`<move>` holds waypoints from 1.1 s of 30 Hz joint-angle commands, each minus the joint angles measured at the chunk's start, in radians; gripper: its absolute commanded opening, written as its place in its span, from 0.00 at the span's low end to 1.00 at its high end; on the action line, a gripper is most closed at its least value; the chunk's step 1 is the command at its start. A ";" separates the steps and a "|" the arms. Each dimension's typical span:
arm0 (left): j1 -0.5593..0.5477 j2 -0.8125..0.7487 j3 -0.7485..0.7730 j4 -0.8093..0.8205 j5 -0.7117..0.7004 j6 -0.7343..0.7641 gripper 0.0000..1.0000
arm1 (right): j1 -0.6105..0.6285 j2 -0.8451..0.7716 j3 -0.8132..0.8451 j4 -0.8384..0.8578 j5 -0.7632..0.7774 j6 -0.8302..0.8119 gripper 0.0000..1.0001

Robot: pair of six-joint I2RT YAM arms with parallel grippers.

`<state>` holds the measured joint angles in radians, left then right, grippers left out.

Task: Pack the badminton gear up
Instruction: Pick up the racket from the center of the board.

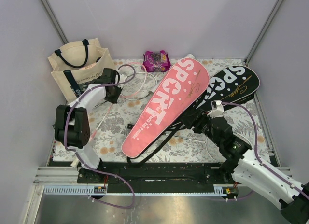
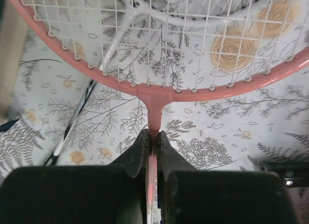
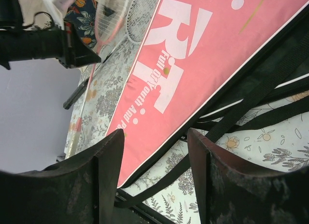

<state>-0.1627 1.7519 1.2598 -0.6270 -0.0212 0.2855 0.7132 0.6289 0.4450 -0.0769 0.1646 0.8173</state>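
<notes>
pink-framed white-strung badminton racket (image 2: pixel 154 96): at the left, over floral cloth (image 2: pixel 231 132). left gripper (image 2: pixel 153 137) pinched tight on its shaft below the head. right gripper (image 3: pixel 154 137) gaping, empty, above pink "sport" cover (image 3: pixel 203 64). step: pickup; next, likely a lift toward the cover.

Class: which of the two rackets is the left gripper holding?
The pink-framed racket: the left gripper is shut on its shaft just below the head, while the white-framed racket lies ungripped beyond.
</notes>
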 commanded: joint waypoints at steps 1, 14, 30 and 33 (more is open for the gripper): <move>0.006 -0.115 0.082 0.007 -0.008 -0.133 0.00 | -0.001 0.026 0.067 0.012 -0.007 0.016 0.63; -0.246 -0.328 0.093 0.022 0.028 -0.420 0.00 | -0.001 0.335 0.148 0.444 -0.027 0.109 0.66; -0.448 -0.391 0.141 -0.004 -0.039 -0.545 0.00 | 0.104 0.759 0.389 0.831 0.101 -0.020 0.71; -0.459 -0.404 0.142 -0.004 -0.025 -0.554 0.00 | 0.115 0.816 0.405 0.878 0.105 -0.014 0.70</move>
<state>-0.6071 1.3975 1.3540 -0.6346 -0.0490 -0.1802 0.8108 1.3911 0.8017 0.6762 0.2043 0.8352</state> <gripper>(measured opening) 0.050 0.709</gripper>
